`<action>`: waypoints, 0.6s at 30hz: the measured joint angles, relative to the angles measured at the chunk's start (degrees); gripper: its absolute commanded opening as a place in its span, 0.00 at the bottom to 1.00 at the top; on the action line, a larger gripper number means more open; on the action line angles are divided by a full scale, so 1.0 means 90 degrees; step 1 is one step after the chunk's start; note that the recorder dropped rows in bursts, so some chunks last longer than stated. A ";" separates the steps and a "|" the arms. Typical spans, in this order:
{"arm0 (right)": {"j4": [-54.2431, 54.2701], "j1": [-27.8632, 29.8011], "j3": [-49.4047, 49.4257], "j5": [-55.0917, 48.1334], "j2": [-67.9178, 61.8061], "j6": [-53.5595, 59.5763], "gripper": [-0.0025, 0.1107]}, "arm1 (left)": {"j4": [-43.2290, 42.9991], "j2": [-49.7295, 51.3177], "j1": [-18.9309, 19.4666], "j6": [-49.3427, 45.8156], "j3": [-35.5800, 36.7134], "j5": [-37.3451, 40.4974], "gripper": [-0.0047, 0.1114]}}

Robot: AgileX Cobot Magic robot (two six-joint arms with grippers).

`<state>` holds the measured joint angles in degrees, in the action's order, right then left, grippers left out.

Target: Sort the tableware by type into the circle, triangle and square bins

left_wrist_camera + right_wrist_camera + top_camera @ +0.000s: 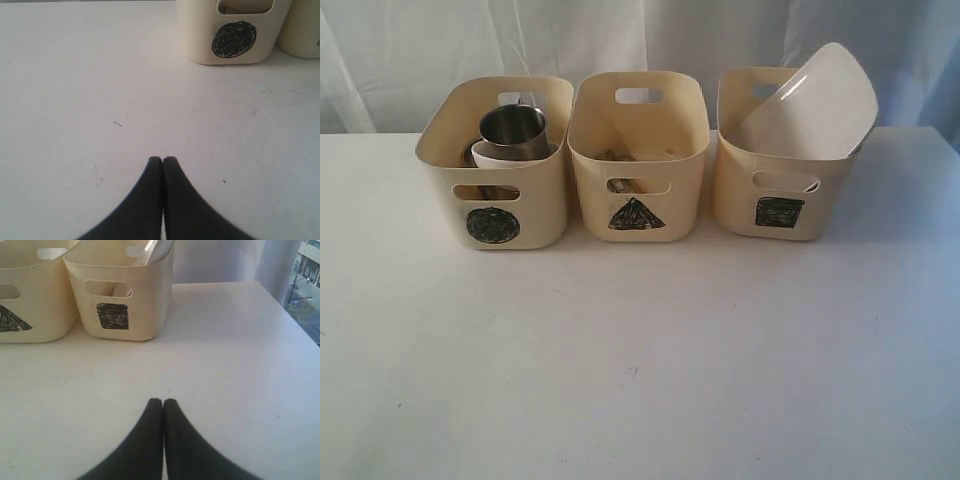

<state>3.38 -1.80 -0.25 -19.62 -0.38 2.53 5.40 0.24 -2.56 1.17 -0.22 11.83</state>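
Observation:
Three cream bins stand in a row at the back of the table. The circle bin (496, 190) on the left holds a steel mug (514, 131) stacked in a small white bowl (510, 155). In the triangle bin (638, 160) in the middle, wooden chopsticks (618, 156) and some cutlery show dimly. A large white square plate (812, 105) leans in the square bin (775, 190) on the right. My left gripper (163, 159) is shut and empty over bare table in front of the circle bin (232, 40). My right gripper (163, 401) is shut and empty in front of the square bin (120, 305). Neither arm shows in the exterior view.
The white table (640, 360) stretches bare in front of the bins. A white curtain (420, 50) hangs behind them. In the right wrist view the table's edge (295, 320) runs close by, with a window beyond it.

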 measured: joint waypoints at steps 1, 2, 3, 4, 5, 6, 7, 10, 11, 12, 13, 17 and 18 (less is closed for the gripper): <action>0.0000 0.0000 0.0000 0.0000 0.0000 0.0000 0.02 | -0.0016 0.0000 0.0000 0.0000 0.0000 0.0000 0.04; 0.0000 0.0000 0.0000 0.0000 0.0000 0.0000 0.02 | -0.0032 0.0000 0.0000 0.0000 0.0000 0.0000 0.04; 0.0000 0.0000 0.0000 0.0000 0.0000 0.0000 0.02 | -0.0044 0.0000 0.0000 0.0000 0.0000 0.0000 0.04; 0.0000 0.0000 0.0000 0.0000 0.0000 0.0000 0.02 | -0.0044 0.0000 0.0000 0.0000 0.0000 0.0000 0.04; 0.0000 0.0000 0.0000 0.0000 0.0000 0.0000 0.02 | -0.0044 0.0000 0.0000 0.0000 0.0000 0.0000 0.04; 0.0000 0.0000 0.0000 0.0000 0.0000 0.0000 0.02 | -0.0048 0.0000 0.0000 0.0000 0.0000 0.0000 0.04; 0.0000 0.0000 0.0000 0.0000 0.0000 0.0000 0.02 | -0.0048 0.0000 0.0000 0.0000 0.0000 0.0000 0.04; 0.0000 0.0000 0.0000 0.0000 0.0000 0.0000 0.02 | -0.0048 0.0000 0.0000 0.0000 0.0000 0.0000 0.04; 0.0000 0.0000 0.0000 0.0000 0.0000 0.0000 0.02 | -0.0048 0.0000 0.0000 0.0000 0.0000 0.0000 0.04; 0.0000 0.0000 0.0000 0.0000 0.0000 0.0000 0.02 | -0.0048 0.0000 0.0000 0.0000 0.0000 0.0000 0.04; 0.0000 0.0000 0.0000 0.0000 0.0000 0.0000 0.02 | -0.0048 0.0000 0.0000 0.0000 0.0000 0.0000 0.04; 0.0000 0.0000 0.0000 0.0000 0.0000 0.0000 0.02 | -0.0048 0.0000 0.0000 0.0000 0.0000 0.0000 0.04; 0.0000 0.0000 0.0000 0.0000 0.0000 0.0000 0.02 | -0.0048 0.0000 0.0000 0.0000 0.0000 0.0000 0.04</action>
<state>3.38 -1.80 -0.25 -19.62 -0.38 2.53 4.97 0.24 -2.56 1.17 -0.22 11.83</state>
